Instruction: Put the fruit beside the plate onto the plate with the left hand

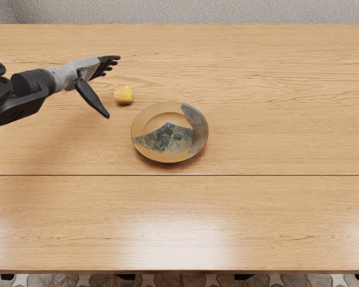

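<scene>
Head view, down at a slant onto a wooden table, pale grain running side to side. At the upper left, the left hand, at the end of a dark forearm and grey wrist coming in from the left edge. Released: fingers stretched out toward the right, thumb splayed down and to the right like a long dark spike, nothing held between them. Held over the table's upper-left part; height above the wood not clear.

Just right of the thumb's tip, the fruit: small, round, yellow with a reddish blush on one side. Lies on the bare wood, apart from the hand, touched by no finger. Sits beside the plate, near its upper-left rim, with a narrow strip of table between the two. Not yet on the plate.

Down and right of the fruit, that plate: round, shallow, golden-brown at the rim, with a blue-grey patch of pattern across the middle and up the right side. Flat on the table, a little left of the view's centre.

Along the near part of the table, a broad pale sheen of reflected light. Beyond the far edge, a grey strip; floor or wall, cannot tell.
</scene>
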{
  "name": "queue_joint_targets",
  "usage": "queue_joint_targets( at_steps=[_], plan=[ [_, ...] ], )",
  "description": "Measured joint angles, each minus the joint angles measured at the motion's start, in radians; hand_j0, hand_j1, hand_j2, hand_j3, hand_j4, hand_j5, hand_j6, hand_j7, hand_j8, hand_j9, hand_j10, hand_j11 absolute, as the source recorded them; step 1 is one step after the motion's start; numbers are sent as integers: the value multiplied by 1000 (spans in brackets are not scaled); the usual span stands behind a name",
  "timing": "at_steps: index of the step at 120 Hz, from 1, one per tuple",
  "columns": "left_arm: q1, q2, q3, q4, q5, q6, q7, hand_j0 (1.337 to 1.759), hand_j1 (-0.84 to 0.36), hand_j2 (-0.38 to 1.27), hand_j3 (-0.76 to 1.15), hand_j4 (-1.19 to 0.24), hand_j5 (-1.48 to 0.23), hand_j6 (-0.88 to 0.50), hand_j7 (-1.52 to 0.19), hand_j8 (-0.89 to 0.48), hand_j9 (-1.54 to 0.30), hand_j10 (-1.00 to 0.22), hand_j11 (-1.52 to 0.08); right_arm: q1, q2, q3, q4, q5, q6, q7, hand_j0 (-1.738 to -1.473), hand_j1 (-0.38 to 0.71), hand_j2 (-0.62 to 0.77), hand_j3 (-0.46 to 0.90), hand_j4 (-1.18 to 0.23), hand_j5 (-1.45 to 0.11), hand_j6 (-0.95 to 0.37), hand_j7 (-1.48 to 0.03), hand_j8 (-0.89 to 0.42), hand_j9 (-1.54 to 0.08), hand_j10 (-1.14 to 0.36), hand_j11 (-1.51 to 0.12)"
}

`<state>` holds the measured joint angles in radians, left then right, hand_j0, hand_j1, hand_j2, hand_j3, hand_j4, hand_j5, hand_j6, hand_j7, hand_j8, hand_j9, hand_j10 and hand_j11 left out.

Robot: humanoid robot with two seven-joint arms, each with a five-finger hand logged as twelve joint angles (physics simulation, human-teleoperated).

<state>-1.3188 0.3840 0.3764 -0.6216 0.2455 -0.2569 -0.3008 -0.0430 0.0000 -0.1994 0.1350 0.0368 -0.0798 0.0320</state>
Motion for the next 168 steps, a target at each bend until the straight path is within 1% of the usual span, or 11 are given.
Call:
queue_joint_targets(
  at_steps=[8,31,40,53,63,74,88,110,139,153,168],
  plan=[
    [-34,-3,6,-6,0,0,66,1658,334,5,0,-16,-18,-17,-18,-16,-18,-15,-18,0,0,0,0,0,0,0,-1658,-349,0,0,0,0,0,0,0,0,0,0],
    [-74,-57,12,12,57,16,255,1658,332,4,0,-17,-20,-18,-20,-17,-19,-16,-19,0,0,0,0,0,0,0,-1658,-349,0,0,0,0,0,0,0,0,0,0],
    [-94,-94,12,50,69,20,308,1658,331,4,0,-17,-20,-18,-20,-18,-20,-17,-20,0,0,0,0,0,0,0,-1658,-349,0,0,0,0,0,0,0,0,0,0],
    [-105,-161,12,123,77,23,351,1658,330,4,0,-19,-22,-20,-22,-19,-22,-18,-22,0,0,0,0,0,0,0,-1658,-349,0,0,0,0,0,0,0,0,0,0],
    [-102,-188,12,177,101,34,367,1658,328,5,0,-20,-24,-21,-24,-20,-24,-20,-24,0,0,0,0,0,0,0,-1658,-349,0,0,0,0,0,0,0,0,0,0],
    [-95,-219,20,207,142,82,375,1658,327,5,0,-21,-25,-22,-25,-22,-25,-21,-25,0,0,0,0,0,0,0,-1658,-349,0,0,0,0,0,0,0,0,0,0],
    [-94,-262,45,223,163,137,379,1658,325,5,0,-22,-27,-23,-26,-23,-26,-22,-26,0,0,0,0,0,0,0,-1658,-349,0,0,0,0,0,0,0,0,0,0],
    [-79,-325,57,239,172,160,380,1658,325,5,0,-23,-27,-24,-27,-23,-27,-22,-27,0,0,0,0,0,0,0,-1658,-349,0,0,0,0,0,0,0,0,0,0],
    [-47,-340,76,293,173,185,379,1658,320,6,0,-26,-32,-27,-32,-27,-32,-26,-32,0,0,0,0,0,0,0,-1658,-349,0,0,0,0,0,0,0,0,0,0],
    [-30,-380,91,328,173,197,378,1658,315,7,0,-31,-38,-32,-38,-32,-38,-31,-38,0,0,0,0,0,0,0,-1658,-349,0,0,0,0,0,0,0,0,0,0],
    [-10,-384,97,341,173,207,374,1658,258,16,0,-78,-99,-79,-99,-79,-99,-78,-99,0,0,0,0,0,0,0,-1658,-349,0,0,0,0,0,0,0,0,0,0]
  ],
)
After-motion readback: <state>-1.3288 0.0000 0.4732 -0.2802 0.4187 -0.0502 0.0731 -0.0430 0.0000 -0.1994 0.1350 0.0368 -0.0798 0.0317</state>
